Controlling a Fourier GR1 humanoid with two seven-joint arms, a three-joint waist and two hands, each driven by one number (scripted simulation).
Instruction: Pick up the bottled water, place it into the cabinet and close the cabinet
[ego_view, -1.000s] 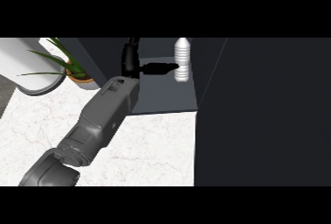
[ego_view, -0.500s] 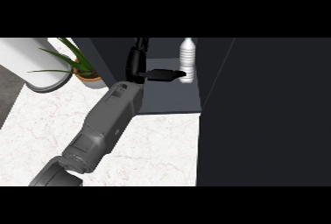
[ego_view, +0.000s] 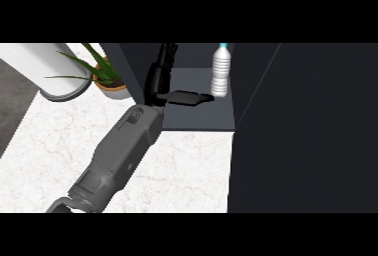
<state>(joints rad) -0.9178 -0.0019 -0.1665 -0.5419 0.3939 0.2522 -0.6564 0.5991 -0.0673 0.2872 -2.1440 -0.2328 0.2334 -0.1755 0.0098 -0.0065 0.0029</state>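
Bottled water (ego_view: 221, 70) upright on cabinet shelf (ego_view: 199, 115), near right wall. Left robot hand (ego_view: 177, 96) inside cabinet, just beside bottle base; fingers straight, holding nothing. Right robot hand not visible. Dark door panel (ego_view: 303, 130) at right, cabinet not yet shut. Potted plant (ego_view: 103, 75) on counter (ego_view: 184, 165), left. Risk: fingers brushing bottle on withdrawal could topple it; door could strike forearm if it swings early.

The bottled water (ego_view: 221, 70) stands upright in the cabinet (ego_view: 199, 117) at one o'clock; the dark door (ego_view: 303, 130) walls three o'clock, with the cabinet's right wall between.
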